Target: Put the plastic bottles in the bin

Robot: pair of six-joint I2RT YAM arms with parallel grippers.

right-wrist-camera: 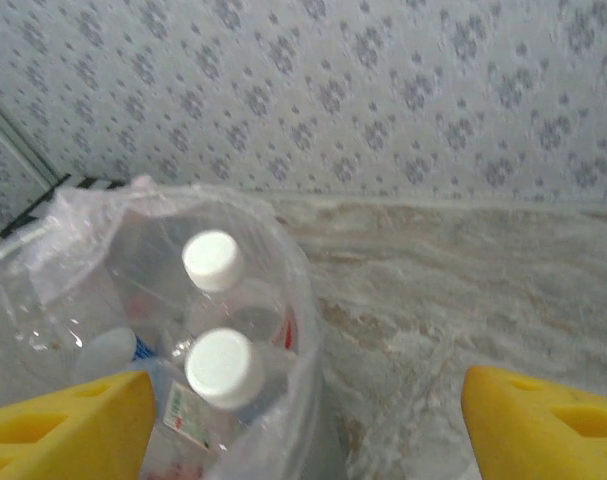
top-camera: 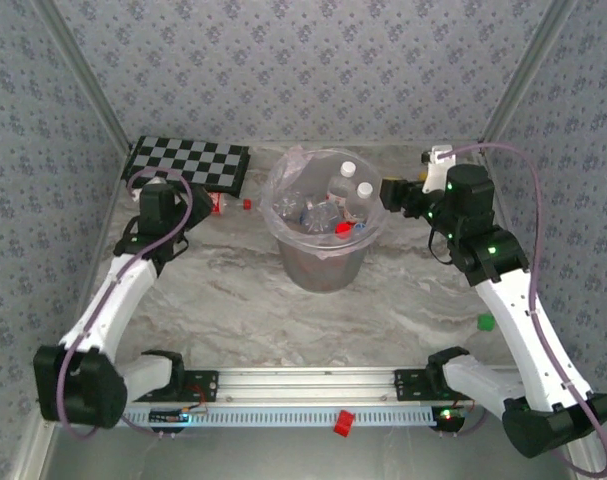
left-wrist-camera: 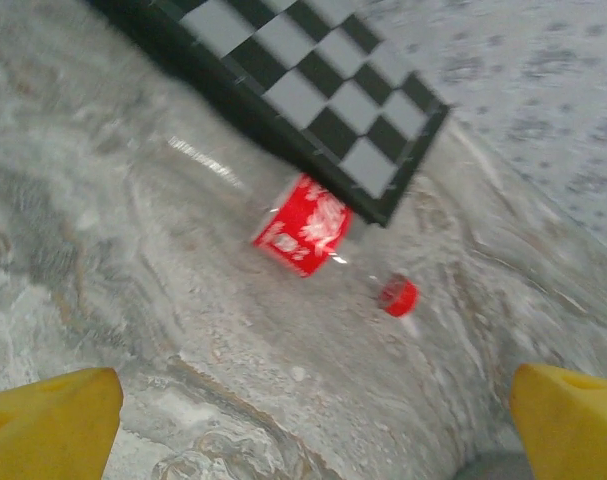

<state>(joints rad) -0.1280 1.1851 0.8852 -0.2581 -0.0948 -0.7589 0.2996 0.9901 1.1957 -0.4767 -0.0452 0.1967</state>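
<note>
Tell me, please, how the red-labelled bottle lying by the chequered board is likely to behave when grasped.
Lying on its side, the bottle would probably roll if nudged. Its clear body looks empty, so likely light and squashy.

The marbled table (top-camera: 233, 290) carries the bin (top-camera: 323, 265) at its middle, a chequered board (top-camera: 188, 163) far left with 1 red-labelled bottle (left-wrist-camera: 301, 225) lying just beside it, and 1 small green block (top-camera: 485, 321) at right.

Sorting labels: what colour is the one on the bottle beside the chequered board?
Red label; left wrist view.
</note>
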